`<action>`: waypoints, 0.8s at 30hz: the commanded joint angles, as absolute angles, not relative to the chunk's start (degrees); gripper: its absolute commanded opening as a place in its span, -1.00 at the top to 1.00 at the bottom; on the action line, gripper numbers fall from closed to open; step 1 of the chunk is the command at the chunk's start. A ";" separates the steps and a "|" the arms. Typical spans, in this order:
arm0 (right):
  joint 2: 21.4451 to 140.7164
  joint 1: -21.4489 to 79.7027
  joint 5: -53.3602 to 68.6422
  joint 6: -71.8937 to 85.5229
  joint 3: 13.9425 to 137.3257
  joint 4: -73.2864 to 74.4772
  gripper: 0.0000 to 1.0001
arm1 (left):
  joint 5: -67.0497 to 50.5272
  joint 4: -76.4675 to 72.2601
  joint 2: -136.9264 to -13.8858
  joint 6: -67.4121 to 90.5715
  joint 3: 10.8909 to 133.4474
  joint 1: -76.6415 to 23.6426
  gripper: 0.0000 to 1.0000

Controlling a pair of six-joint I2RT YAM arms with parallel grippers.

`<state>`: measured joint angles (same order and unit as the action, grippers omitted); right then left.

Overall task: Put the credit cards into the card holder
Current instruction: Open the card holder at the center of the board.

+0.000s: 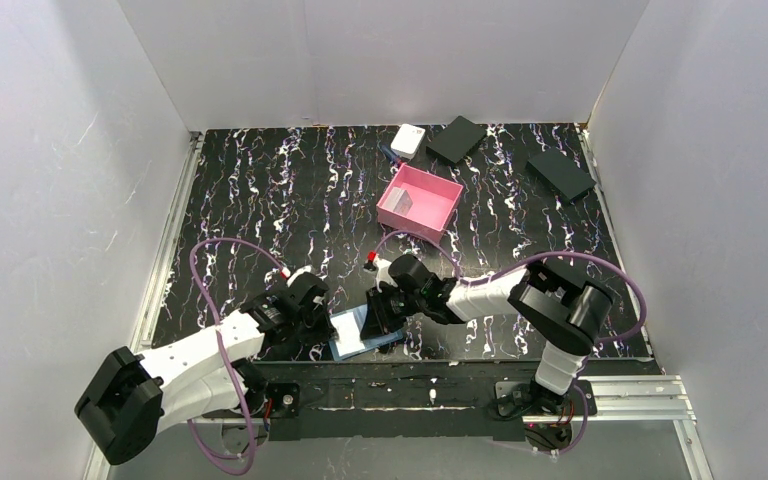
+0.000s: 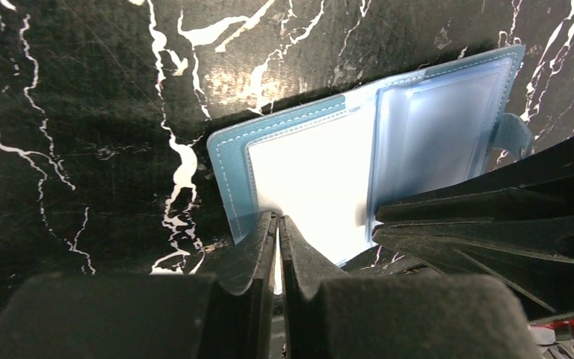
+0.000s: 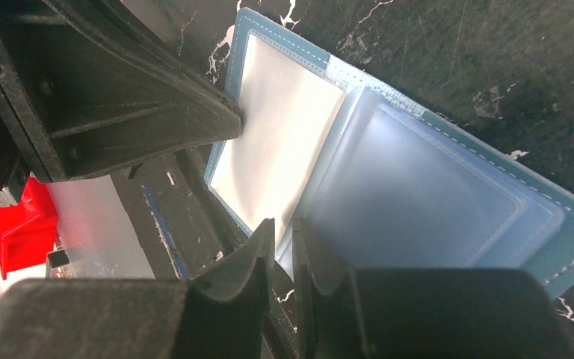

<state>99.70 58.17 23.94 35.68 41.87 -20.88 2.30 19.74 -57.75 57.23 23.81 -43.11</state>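
Observation:
The blue card holder (image 1: 360,332) lies open on the black marbled table near the front edge, between my two grippers. My left gripper (image 1: 332,322) points down at its left leaf, a pale panel (image 2: 306,179) inside the stitched blue cover; its jaws (image 2: 278,219) are shut at that leaf's left side. My right gripper (image 1: 385,318) is at the stack of clear bluish sleeves (image 3: 433,194); its jaws (image 3: 284,228) stand slightly apart with the sleeves' corner between them. A greyish credit card (image 1: 407,203) lies in the pink tray.
The pink tray (image 1: 457,205) sits mid-table behind the holder. A small white box (image 1: 407,140) and two flat black boxes (image 1: 456,138) (image 1: 561,174) lie at the back. White walls close in three sides, and a metal rail (image 1: 600,385) runs along the front.

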 commanded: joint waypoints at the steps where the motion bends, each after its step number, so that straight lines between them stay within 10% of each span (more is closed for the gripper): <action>1: 98.51 57.51 21.76 33.72 41.52 -17.55 0.53 | 5.44 23.93 -57.09 56.88 22.10 -42.93 0.92; 24: 88.27 49.71 19.26 22.92 50.71 4.61 0.22 | 1.55 26.06 -50.87 53.10 31.02 -42.96 0.78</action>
<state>91.67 50.97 20.49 26.13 46.57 -0.35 2.23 24.48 -52.84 54.58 27.95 -43.11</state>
